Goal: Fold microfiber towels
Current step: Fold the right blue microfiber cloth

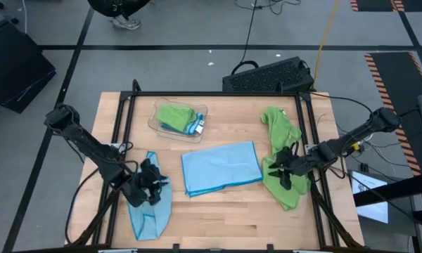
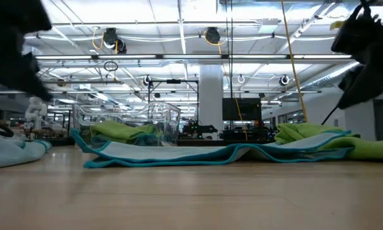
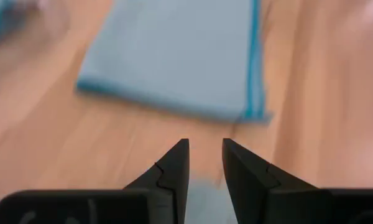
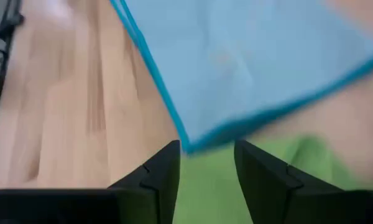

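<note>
Grippers first, nearest the table's front edge: the left gripper hangs over a crumpled blue towel at the front left, and in the left wrist view its fingers stand a narrow gap apart with nothing between them; a bit of blue cloth shows below the gap, but whether they touch it I cannot tell. The right gripper sits over a rumpled green towel on the right side, its fingers parted somewhat wider and empty, green cloth showing beneath them. Between the two arms, mid-table, lies a folded blue towel, flat, its edge just beside the green one. Farther back, a clear tray holds a green towel with a blue one tucked at its side and a small white tag showing. Beyond the table's far edge a dark wedge-shaped case rests on the floor.
</note>
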